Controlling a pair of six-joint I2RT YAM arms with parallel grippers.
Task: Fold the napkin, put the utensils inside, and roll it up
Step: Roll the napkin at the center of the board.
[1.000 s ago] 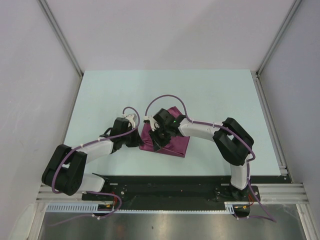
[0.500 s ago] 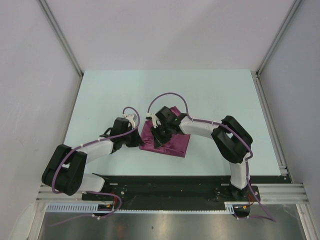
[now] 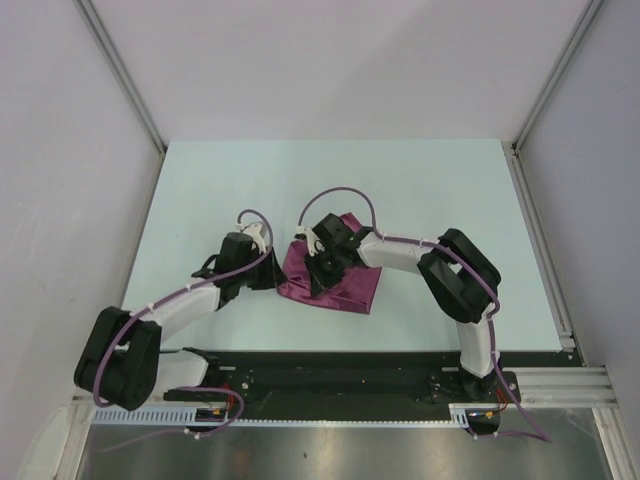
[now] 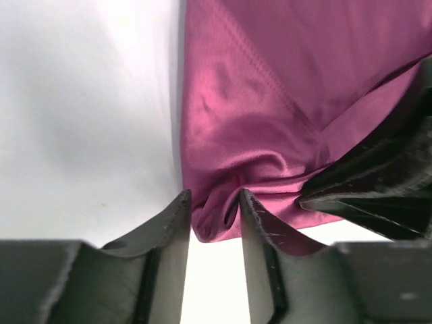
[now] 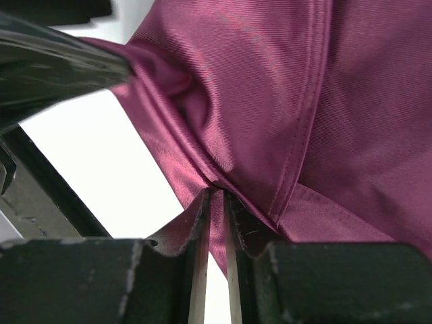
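- Table (image 3: 420, 190): pale top. The cloth lies near its front middle, between the two arms.
- Napkin (image 3: 352, 290): plum, shiny, doubled into a rough square with a stitched hem showing in the wrist views. Its left edge is gathered into puckers where both arms meet it.
- Left gripper (image 4: 214, 206): jaws opening around a bunched lip of the left edge, with cloth bulging out between the fingers.
- Right gripper (image 5: 216, 202): jaws pressed almost together, pinching a thin layer by the hem, just beside the left's jaws.
- Utensil: no orange spoon shows in any view. I cannot tell whether it is under the cloth or out of frame.
- Step, as I judge it: folding, with roughly the first third of the task in hand.
- To do it well:
  - Carry both pinches at one height and one pace.
  - Keep the edge between them lightly taut so the puckers pull flat.
  - Lay hem on hem, then let go only once the cloth rests.
- Risks: slick thin fabric may slip out, and the two close holds may drag the lower layers askew.
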